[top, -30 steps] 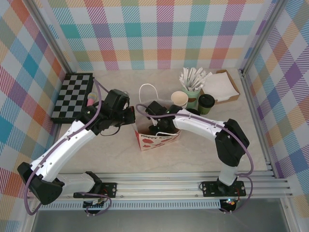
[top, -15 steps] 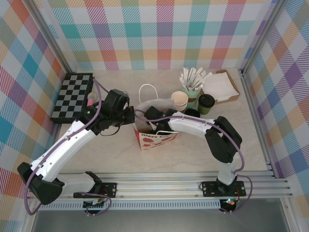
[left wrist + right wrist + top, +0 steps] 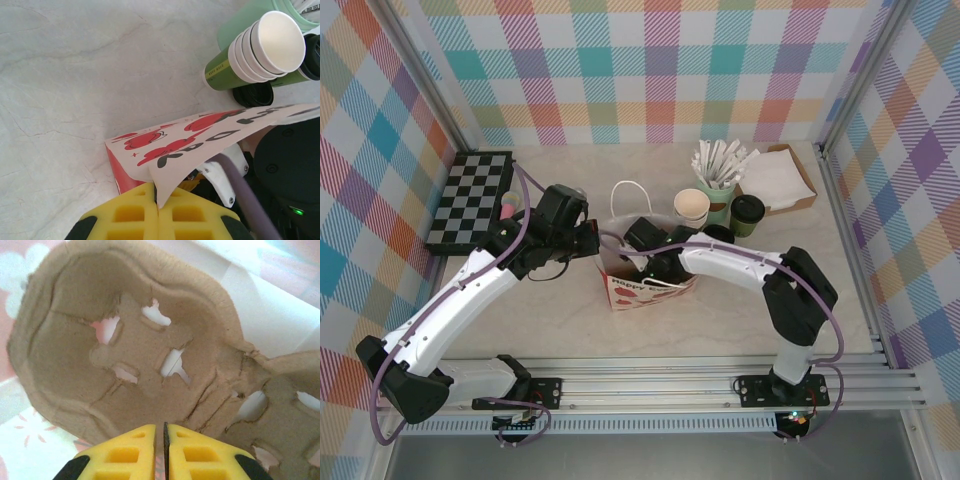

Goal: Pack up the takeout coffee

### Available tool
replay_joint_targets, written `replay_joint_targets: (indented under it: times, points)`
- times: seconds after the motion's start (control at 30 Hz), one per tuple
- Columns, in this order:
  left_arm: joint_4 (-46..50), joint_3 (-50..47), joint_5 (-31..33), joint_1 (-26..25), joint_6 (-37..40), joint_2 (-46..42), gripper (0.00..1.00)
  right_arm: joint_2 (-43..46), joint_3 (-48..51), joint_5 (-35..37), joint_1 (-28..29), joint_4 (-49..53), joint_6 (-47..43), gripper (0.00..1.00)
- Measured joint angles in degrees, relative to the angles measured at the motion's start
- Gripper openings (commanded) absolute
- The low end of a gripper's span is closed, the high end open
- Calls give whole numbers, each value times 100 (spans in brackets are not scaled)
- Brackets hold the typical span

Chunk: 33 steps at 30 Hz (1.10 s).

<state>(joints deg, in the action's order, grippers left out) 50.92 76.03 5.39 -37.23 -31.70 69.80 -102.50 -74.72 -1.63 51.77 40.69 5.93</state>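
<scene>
The takeout coffee (image 3: pixel 748 212), a dark-green cup with a black lid, stands on the table behind and to the right of the paper bag (image 3: pixel 650 290). My left gripper (image 3: pixel 159 205) is shut on the bag's (image 3: pixel 200 135) left rim, holding it open. From the right, my right wrist (image 3: pixel 655 250) reaches down into the bag. Inside, my right gripper (image 3: pixel 165 432) is just over the near edge of a brown cardboard cup carrier (image 3: pixel 125 355), with a hairline slit between the pads. Both grippers are well apart from the coffee.
Just behind the bag are a stack of lidless green cups (image 3: pixel 692 208), a loose black lid (image 3: pixel 718 234) and a mint cup of wrapped sticks (image 3: pixel 720 180). A napkin tray (image 3: pixel 778 178) sits back right and a checkerboard (image 3: pixel 470 200) back left.
My right gripper is still down in the bag with the carrier. The bag's handle has shifted a little. The left gripper keeps its hold.
</scene>
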Motion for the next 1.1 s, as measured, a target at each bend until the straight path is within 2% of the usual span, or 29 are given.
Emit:
replay_joint_targets:
  times: [0.23, 0.47, 0.9, 1.1]
  points:
    - [22, 0, 24, 4, -2, 0, 0, -424, 0, 138, 4, -92, -328, 13]
    - [61, 0, 22, 26, 0, 0, 0, -501, -63, 225, 11, -164, -367, 16]
    - [153, 72, 2, 26, -2, -13, 0, -472, -190, -713, 4, 146, -861, 15]
    - [162, 61, 0, 26, -20, -57, 0, -474, -190, -431, 4, -52, -859, 15]
